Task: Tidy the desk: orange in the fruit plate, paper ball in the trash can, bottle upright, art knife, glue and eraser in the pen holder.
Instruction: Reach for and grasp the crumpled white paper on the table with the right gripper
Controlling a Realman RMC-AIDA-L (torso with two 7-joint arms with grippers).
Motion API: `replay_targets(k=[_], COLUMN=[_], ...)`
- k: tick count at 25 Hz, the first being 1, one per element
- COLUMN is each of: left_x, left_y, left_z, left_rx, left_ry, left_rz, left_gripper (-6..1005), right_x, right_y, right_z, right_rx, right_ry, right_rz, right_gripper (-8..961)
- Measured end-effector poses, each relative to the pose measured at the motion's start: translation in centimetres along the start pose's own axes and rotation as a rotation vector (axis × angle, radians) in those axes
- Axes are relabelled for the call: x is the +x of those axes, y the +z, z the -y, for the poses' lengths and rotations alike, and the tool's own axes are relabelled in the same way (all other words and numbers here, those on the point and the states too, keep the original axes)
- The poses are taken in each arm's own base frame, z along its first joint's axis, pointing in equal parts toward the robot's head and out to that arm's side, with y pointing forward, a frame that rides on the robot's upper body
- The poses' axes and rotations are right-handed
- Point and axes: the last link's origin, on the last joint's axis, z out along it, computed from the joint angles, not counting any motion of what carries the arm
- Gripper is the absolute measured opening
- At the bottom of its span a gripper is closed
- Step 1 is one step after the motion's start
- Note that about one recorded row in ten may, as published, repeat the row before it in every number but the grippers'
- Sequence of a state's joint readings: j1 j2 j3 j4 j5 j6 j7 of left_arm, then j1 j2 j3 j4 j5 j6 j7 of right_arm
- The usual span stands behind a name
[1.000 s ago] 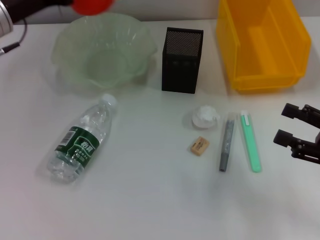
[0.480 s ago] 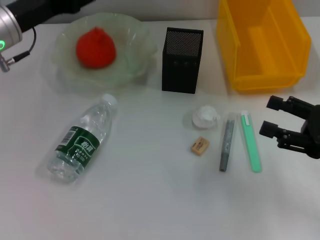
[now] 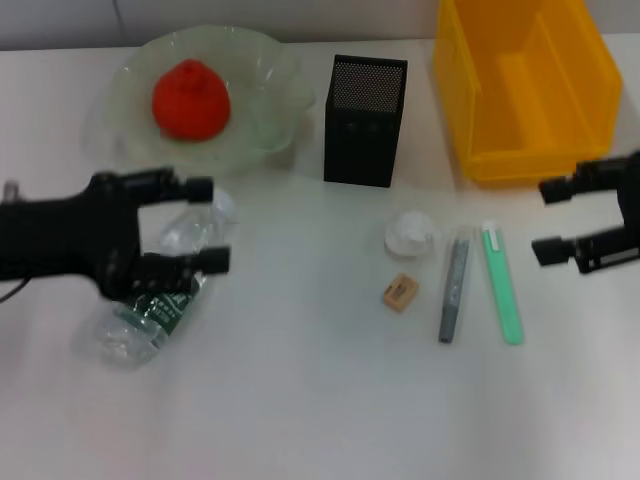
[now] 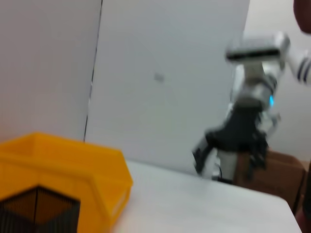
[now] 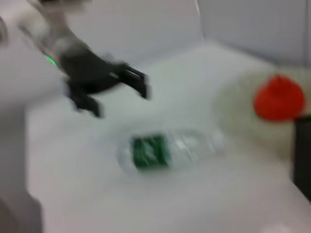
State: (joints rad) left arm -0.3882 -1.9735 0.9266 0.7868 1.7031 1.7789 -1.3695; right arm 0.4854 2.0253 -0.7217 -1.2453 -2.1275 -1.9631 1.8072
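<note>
Far left, the left gripper [image 3: 205, 222] has swung down from the fruit plate [image 3: 270, 75] and now hangs over the lying bottle [image 3: 150, 300], its jaws spread wide with one finger either side of the bottle's neck end and nothing between them yet. A second ago that arm was up at the far edge with the orange [image 3: 190, 98]; the orange now sits in the plate, far left, so that part of the job looks done, and the arm seems to be lining up on the bottle next. The bottle lies on its side, cap toward the plate, near and left of the black pen holder [image 3: 365, 120]; it will need a firm grip round the body and a turn to stand upright.

In the middle, near the pen holder, the paper ball [image 3: 410, 232] rests untouched, with the eraser [image 3: 399, 292] just nearer, the grey glue [image 3: 453, 287] beside them, and the green art knife [image 3: 502, 285] right of the glue. The yellow trash can [image 3: 525, 85] stands far right, empty as far as I can see.

At the right edge, the right gripper [image 3: 553, 219] has lifted and drawn back a little, jaws open, holding nothing, right of the art knife and apart from it.
</note>
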Motion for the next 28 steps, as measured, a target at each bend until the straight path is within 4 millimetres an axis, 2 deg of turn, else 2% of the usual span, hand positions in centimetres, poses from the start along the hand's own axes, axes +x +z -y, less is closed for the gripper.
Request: replay_targets(k=[1, 2, 3, 4, 5, 6, 7, 10, 11, 12, 13, 14, 15, 17, 20, 21, 22, 23, 28], left_x=[-0.6, -0.6, -1.2, -1.3, -1.3, -1.6, -1.6, -1.7, -1.9, -1.9, -2.0, -2.0, -2.0, -2.2, -2.3, -2.3, -2.3, -2.3, -2.5], left_y=[-0.6, -0.6, -1.1, -1.3, -1.3, -1.5, -1.5, -1.7, -1.7, -1.7, -1.6, -1.6, -1.5, -1.6, -1.7, -1.9, -1.9, -2.0, -2.2], left_z=[-0.3, -0.3, -0.4, -0.4, -0.4, -0.5, -0.5, -0.5, -0.6, -0.6, -0.6, -0.6, -0.7, -0.7, -0.7, -0.8, -0.8, -0.7, -0.8], left_rx=[0.003, 0.003, 0.013, 0.018, 0.018, 0.026, 0.026, 0.031, 0.028, 0.028, 0.023, 0.023, 0.021, 0.021, 0.021, 0.023, 0.023, 0.025, 0.031], left_ry=[-0.018, -0.018, -0.036, -0.042, -0.042, -0.048, -0.048, -0.052, -0.055, -0.055, -0.057, -0.057, -0.057, -0.066, -0.069, -0.074, -0.074, -0.074, -0.082], left_rz=[0.023, 0.023, 0.033, 0.035, 0.035, 0.035, 0.035, 0.040, 0.051, 0.051, 0.060, 0.060, 0.062, 0.064, 0.064, 0.062, 0.062, 0.061, 0.058], left_gripper=[831, 831, 831, 831, 831, 830, 830, 830, 829, 829, 829, 829, 829, 829, 828, 828, 828, 828, 825], right_x=[-2.7, -2.7, -5.5, -5.5, -6.6, -8.6, -8.6, -10.5, -11.0, -11.0, -11.0, -11.0, -10.9, -10.0, -9.7, -9.2, -9.2, -8.6, -7.5], right_y=[0.1, 0.1, 0.6, 0.6, 1.1, 2.2, 2.2, 4.4, 6.0, 6.0, 8.0, 8.0, 9.0, 12.6, 13.3, 14.5, 14.5, 15.4, 16.7], right_z=[0.3, 0.3, 0.8, 0.8, 1.1, 1.7, 1.7, 2.8, 3.3, 3.3, 3.8, 3.8, 4.0, 4.6, 4.6, 4.8, 4.8, 4.9, 4.8], right_rx=[0.039, 0.039, 0.067, 0.067, 0.077, 0.109, 0.109, 0.152, 0.162, 0.162, 0.177, 0.177, 0.189, 0.194, 0.191, 0.194, 0.194, 0.197, 0.193], right_ry=[0.009, 0.009, 0.041, 0.041, 0.050, 0.064, 0.064, 0.075, 0.073, 0.073, 0.063, 0.063, 0.053, 0.016, 0.010, 0.002, 0.002, -0.008, -0.019], right_rz=[-0.105, -0.105, -0.184, -0.184, -0.216, -0.287, -0.287, -0.391, -0.435, -0.435, -0.484, -0.484, -0.507, -0.580, -0.594, -0.610, -0.610, -0.624, -0.652], right_gripper=[754, 753, 752, 751, 750, 749, 748, 745, 744, 743, 742, 741, 740, 738, 734, 733, 732, 731, 726])
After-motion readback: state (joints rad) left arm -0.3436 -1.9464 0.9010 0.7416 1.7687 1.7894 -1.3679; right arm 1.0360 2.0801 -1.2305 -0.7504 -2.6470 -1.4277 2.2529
